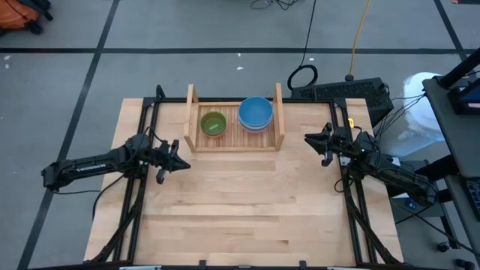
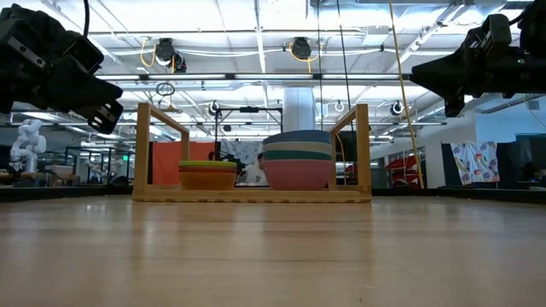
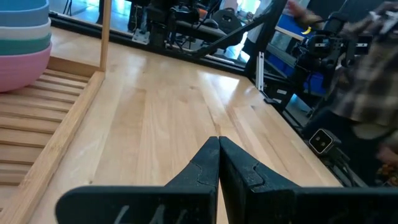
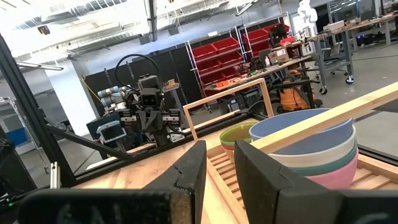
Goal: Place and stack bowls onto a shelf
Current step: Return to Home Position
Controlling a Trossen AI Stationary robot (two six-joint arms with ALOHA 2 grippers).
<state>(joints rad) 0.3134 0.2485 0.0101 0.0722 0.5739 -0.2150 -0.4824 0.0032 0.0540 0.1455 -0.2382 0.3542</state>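
With the green-topped stack (image 1: 213, 124) and blue-topped stack (image 1: 256, 113) on the shelf (image 1: 279, 112) and no bowl on the tabletop (image 1: 240, 210), stacking looks finished; left jaws closed empty, right jaws slightly apart, empty.

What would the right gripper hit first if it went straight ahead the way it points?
Probably the shelf: the right gripper aims at its near side board, with the blue bowl behind it, though depth is unclear.
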